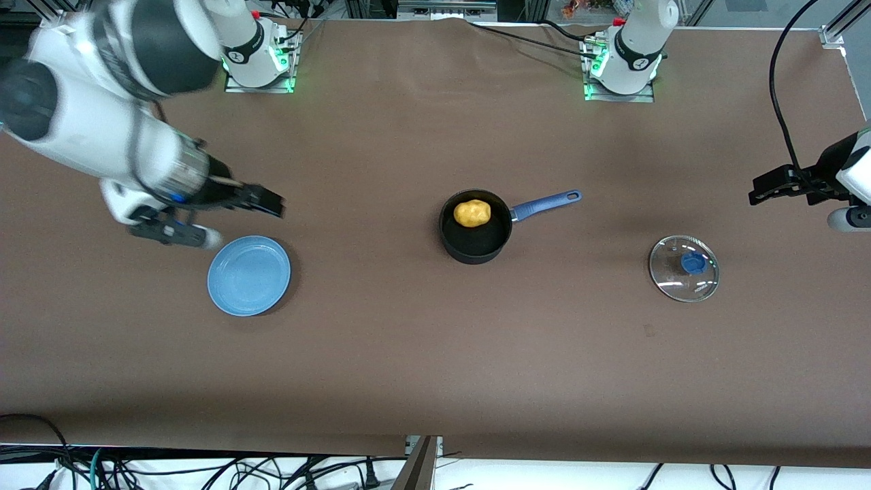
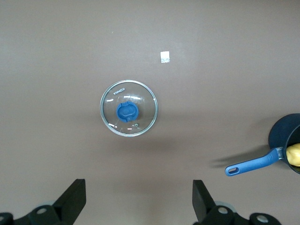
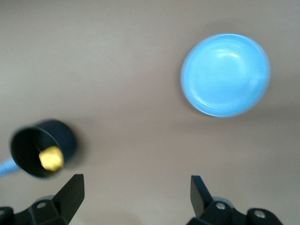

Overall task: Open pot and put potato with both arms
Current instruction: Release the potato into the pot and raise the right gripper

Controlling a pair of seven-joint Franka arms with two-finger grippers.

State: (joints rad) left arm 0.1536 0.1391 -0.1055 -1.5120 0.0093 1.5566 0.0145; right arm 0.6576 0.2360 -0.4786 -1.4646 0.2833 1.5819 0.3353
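The black pot (image 1: 475,228) with its blue handle (image 1: 546,204) stands open in the middle of the table. The yellow potato (image 1: 472,213) lies inside it. The glass lid (image 1: 684,267) with its blue knob lies flat on the table toward the left arm's end. My left gripper (image 1: 762,188) is open and empty, up in the air near that end; its wrist view shows the lid (image 2: 129,115) and part of the pot (image 2: 287,143). My right gripper (image 1: 271,202) is open and empty, above the table beside the blue plate; its wrist view shows the pot (image 3: 43,148) with the potato (image 3: 51,158).
A flat light-blue plate (image 1: 249,275) lies toward the right arm's end, also in the right wrist view (image 3: 226,75). A small white mark (image 2: 164,57) is on the brown cloth near the lid. Cables hang along the table's front edge.
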